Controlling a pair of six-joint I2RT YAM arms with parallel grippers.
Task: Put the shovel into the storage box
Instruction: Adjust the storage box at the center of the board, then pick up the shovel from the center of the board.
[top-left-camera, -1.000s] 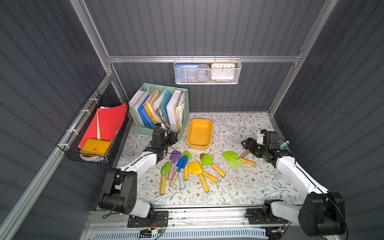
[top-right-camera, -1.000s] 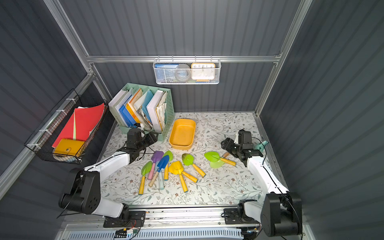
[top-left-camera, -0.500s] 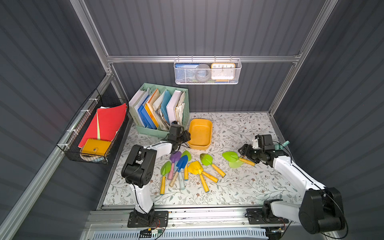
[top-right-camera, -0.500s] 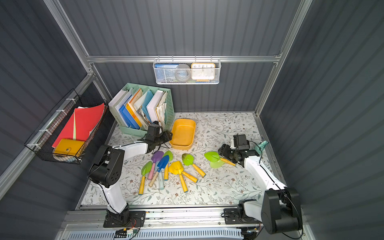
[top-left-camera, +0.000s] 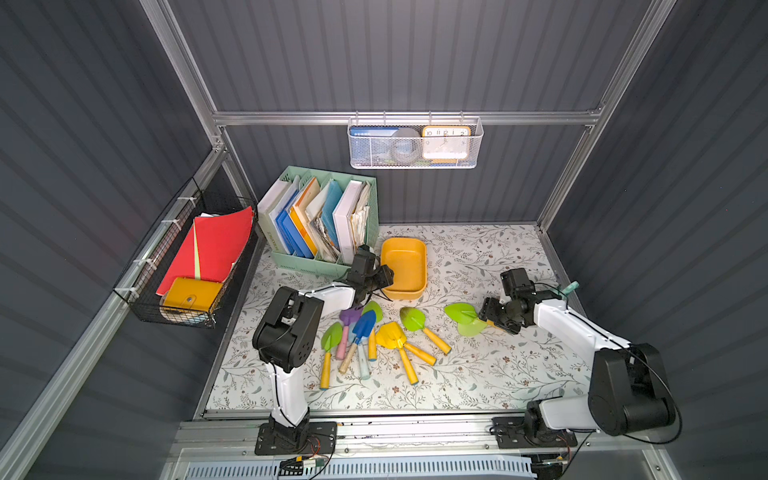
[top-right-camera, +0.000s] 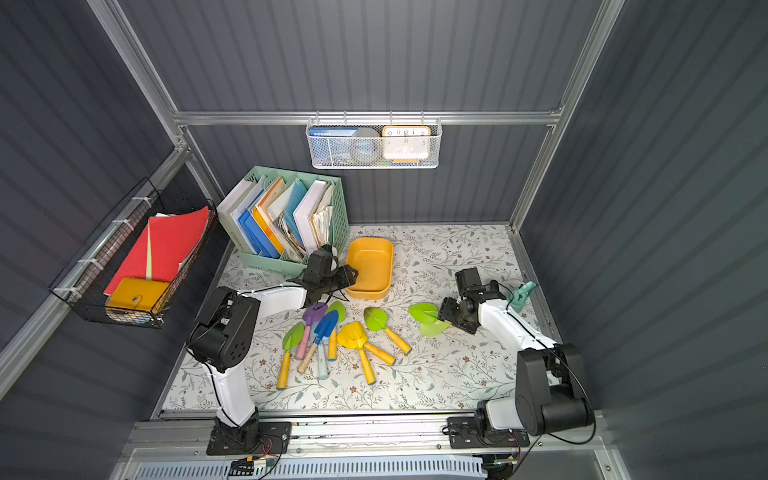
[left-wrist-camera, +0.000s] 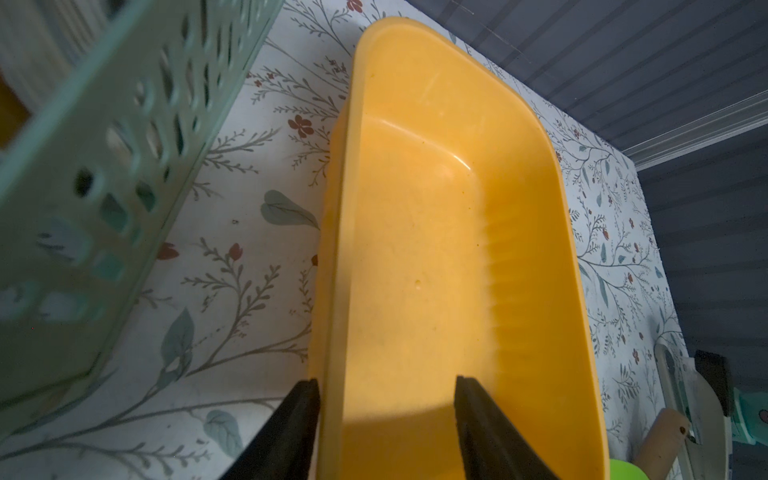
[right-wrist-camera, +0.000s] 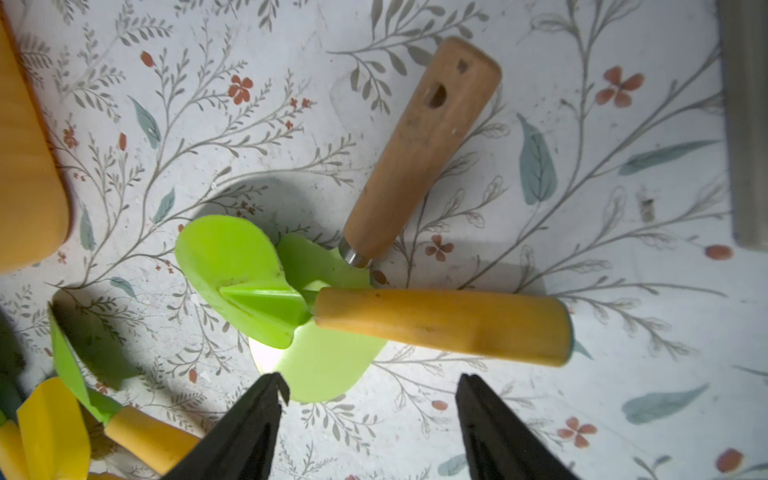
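On the surface the storage box was found empty; no shovel was yet put inside. The shovels were found lying near it. The left gripper was held open astride the box wall. The right gripper was held open over a green shovel, with nothing gripped.

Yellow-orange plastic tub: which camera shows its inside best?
Left wrist: the shallow yellow-orange plastic tub fills the frame, visibly empty. Both top views show it small, from above. Right wrist catches only a corner.
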